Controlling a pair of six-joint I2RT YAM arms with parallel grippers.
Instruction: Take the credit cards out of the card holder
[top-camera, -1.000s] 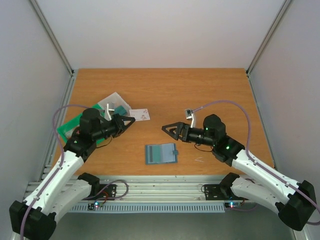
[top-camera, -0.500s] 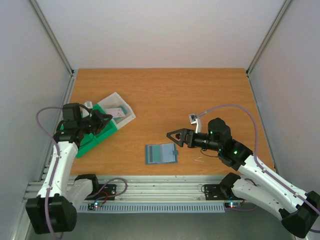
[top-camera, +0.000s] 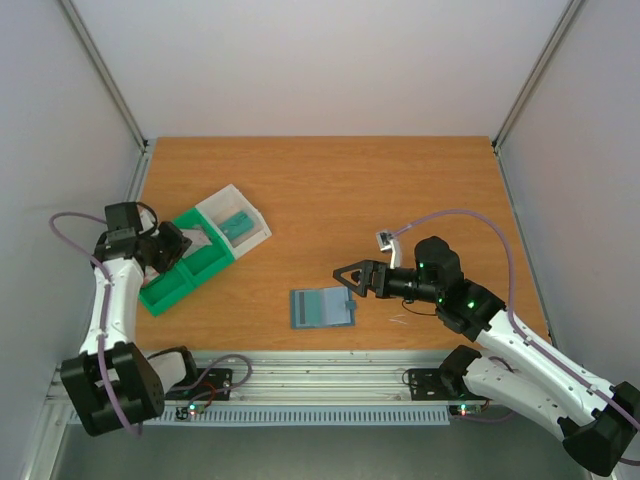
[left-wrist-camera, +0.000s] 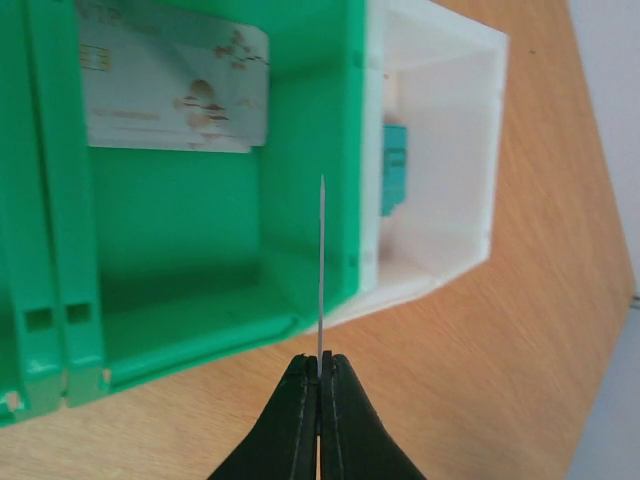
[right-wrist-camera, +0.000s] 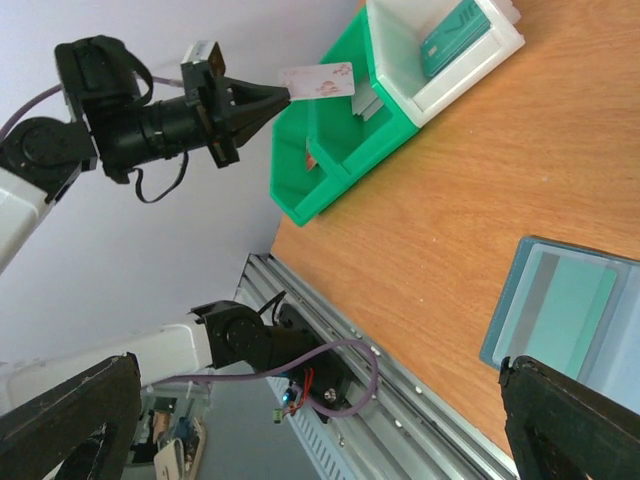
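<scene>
At the left edge of the surface (top-camera: 330, 180), over the green tray (left-wrist-camera: 200, 250): pinched tight in the left end effector (left-wrist-camera: 320, 372), a whitish credit card (right-wrist-camera: 318, 80), edge-on to the left wrist camera and broadside to the right one. Held in the air above the tray.

Down in the same tray, lying flat, another whitish card (left-wrist-camera: 175, 90) with a chip and reddish-brown marks. Joined to the tray's far side, a clear box (left-wrist-camera: 450, 150) with a teal block (left-wrist-camera: 393, 165) inside.

Near the front edge, about midway between the two arms: the slate-blue card holder (top-camera: 322, 307), spread open and flat, well apart from the tray. Showing on one leaf, a paler teal panel; impossible to tell whether card or lining.

Just beyond the holder's far right corner, the right end effector (top-camera: 344, 280), fingers spread wide, gripping nothing, hovering clear of the holder.
</scene>
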